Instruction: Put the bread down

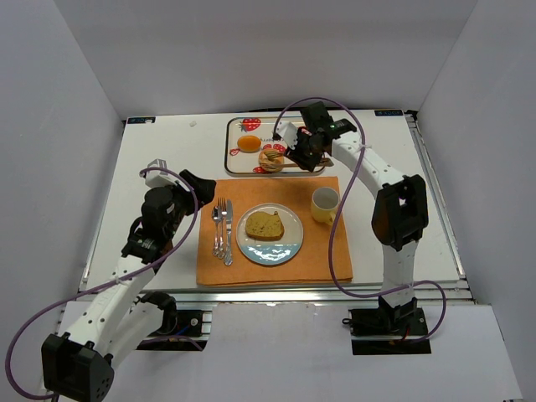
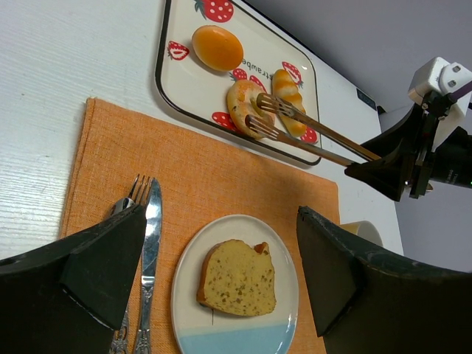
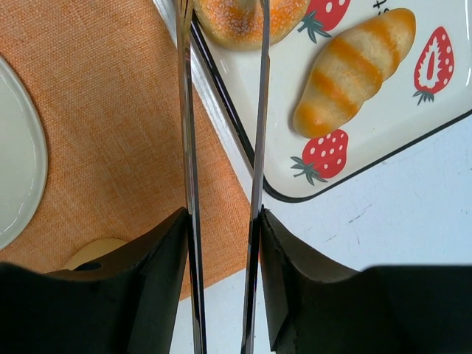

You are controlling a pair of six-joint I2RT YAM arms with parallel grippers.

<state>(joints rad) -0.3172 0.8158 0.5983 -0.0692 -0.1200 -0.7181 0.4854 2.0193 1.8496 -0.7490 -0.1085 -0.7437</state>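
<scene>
Right gripper is clamped narrow on the tongs. Both tong arms are pinched between its fingers, as seen in the right wrist view. The tongs are stretched out over the tray, with their tips at the ring bread.

In the left wrist view one tip is seen over the hole of the ring bread and the other at its near side. In the right wrist view one arm is seen across it and the other at its left edge. Whether the ring bread is actually squeezed cannot be told. It looks to be resting on the tray, by the tray's near rim, close to the mat.

Two more items are on the tray:
- A bun is placed toward the tray's left end, apart from the tongs.
- A striped roll is laid just right of the ring bread and is not touched by the tongs.

Left gripper is spread wide with nothing held. It is hung by the left edge of the mat, left of the fork and knife.

A plate is set mid-mat with a slice laid on it. The fork and knife are laid side by side left of the plate. A mug is set on the mat right of the plate, near it but not touching.
</scene>
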